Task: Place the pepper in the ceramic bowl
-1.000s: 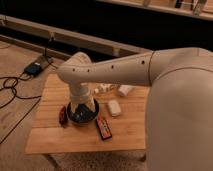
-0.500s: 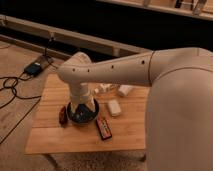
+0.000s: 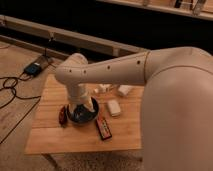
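Nearest the viewer, the robot's pale arm (image 3: 170, 85) fills the right side and reaches leftward across the wooden table (image 3: 55, 140). Compared with half a second ago, the arm and gripper have shifted slightly left; the table items hold the same positions. On the near part of the table lies a flat red-and-black rectangular object (image 3: 104, 128), set at an angle just right of the bowl. The pepper (image 3: 62, 115) lies on the tabletop just beside the left rim of the ceramic bowl (image 3: 95, 109), outside it; whether it touches the rim cannot be told. The gripper (image 3: 80, 111) points straight down from the bent wrist and hangs well above the bowl's opening, hiding much of the interior. It is partly open; whether it holds or touches anything cannot be told from this side. Beyond the bowl, three small white blocks rest on the table: one (image 3: 114, 107) near the bowl's right side, two more (image 3: 124, 90) (image 3: 102, 88) farther back. On the floor to the left are dark cables (image 3: 12, 85) and a small box (image 3: 34, 67), with a long pale rail (image 3: 75, 40) behind.
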Motion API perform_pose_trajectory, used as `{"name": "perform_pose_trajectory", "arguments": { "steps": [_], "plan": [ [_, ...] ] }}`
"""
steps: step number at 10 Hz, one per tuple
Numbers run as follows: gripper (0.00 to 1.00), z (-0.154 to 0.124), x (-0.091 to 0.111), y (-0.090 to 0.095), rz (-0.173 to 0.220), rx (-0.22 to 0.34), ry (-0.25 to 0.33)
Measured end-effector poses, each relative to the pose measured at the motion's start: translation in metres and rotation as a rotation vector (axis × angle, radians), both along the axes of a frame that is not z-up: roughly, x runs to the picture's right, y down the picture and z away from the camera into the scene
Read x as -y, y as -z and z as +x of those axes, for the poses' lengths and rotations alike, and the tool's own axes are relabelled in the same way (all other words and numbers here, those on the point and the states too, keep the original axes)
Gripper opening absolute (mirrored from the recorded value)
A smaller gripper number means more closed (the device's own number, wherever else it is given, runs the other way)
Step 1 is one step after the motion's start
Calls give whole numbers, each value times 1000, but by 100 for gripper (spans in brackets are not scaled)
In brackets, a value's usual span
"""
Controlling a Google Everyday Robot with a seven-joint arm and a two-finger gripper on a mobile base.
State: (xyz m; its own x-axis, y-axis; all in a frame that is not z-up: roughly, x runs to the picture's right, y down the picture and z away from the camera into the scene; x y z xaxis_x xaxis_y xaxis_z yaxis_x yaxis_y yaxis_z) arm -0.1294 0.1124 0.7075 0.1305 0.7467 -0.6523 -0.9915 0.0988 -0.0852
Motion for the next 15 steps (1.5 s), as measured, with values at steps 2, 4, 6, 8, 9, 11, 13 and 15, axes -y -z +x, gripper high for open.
{"name": "perform_pose_trajectory", "arguments": {
  "steps": [2, 4, 6, 8, 9, 11, 13, 15],
  "plan": [
    [65, -31, -13, -6, 5, 35, 65],
    [65, -72, -39, -15, -10, 84, 145],
    [65, -104, -60, -25, -34, 116, 195],
    [65, -126, -72, -36, -52, 136, 224],
    [65, -134, -76, -42, -59, 142, 232],
    [65, -143, -76, -57, -70, 141, 227],
    [65, -145, -70, -68, -76, 138, 202],
    [65, -143, -70, -81, -94, 136, 178]
  ]
}}
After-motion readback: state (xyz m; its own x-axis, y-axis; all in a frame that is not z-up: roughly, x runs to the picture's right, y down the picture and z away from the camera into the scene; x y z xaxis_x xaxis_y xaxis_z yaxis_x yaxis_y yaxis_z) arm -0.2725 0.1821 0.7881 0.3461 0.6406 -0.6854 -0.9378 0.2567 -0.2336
